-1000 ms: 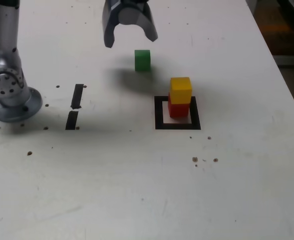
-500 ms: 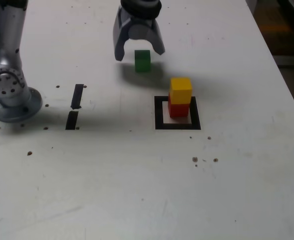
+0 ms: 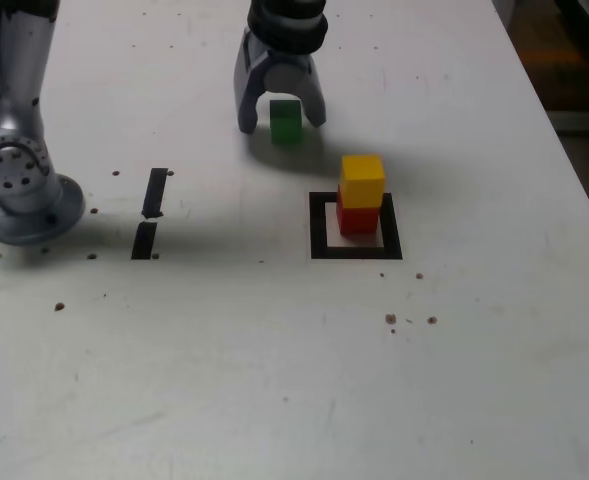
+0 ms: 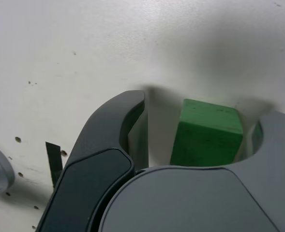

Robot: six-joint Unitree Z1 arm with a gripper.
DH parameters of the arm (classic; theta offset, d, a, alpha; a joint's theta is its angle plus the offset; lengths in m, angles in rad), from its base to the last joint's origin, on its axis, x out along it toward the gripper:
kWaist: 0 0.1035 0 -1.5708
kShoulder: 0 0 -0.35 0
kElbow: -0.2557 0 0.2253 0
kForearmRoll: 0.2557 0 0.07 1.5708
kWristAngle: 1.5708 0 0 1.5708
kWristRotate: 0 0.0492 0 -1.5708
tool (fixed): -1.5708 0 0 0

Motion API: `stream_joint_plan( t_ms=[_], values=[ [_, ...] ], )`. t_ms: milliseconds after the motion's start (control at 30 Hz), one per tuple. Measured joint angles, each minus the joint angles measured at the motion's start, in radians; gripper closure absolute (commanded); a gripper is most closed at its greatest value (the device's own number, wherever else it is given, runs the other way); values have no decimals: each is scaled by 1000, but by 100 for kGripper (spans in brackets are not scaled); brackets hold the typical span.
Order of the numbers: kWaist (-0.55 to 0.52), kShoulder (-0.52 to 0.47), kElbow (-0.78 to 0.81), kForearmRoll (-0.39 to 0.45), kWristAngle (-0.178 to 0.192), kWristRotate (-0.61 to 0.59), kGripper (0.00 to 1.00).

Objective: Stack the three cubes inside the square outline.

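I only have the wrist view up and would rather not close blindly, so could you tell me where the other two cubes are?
Observer: In the exterior view, the yellow cube sits on top of the red cube.

Operator: Thank you. Is that stack inside the square outline?

Observer: Yes, the red cube stands within the black square outline.

Operator: And where is my green cube relative to the stack?

Observer: It lies farther up the exterior view and to the exterior view's left of the stack, outside the outline, with the open jaws around it.
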Motion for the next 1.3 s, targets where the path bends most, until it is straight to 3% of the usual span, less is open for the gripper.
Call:
stream_joint_plan(
  t_ms=[233, 533, 833, 1067, 1300],
  values=[
    [0, 11, 10, -51, -20, 10, 54],
    [0, -12, 0, -38, -28, 19, 75],
    [-68, -131, -214, 247, -50, -58, 76],
    [-226, -149, -444, 485, -124, -150, 78],
    [-371, -121, -465, 487, -139, -269, 79]
  ],
)
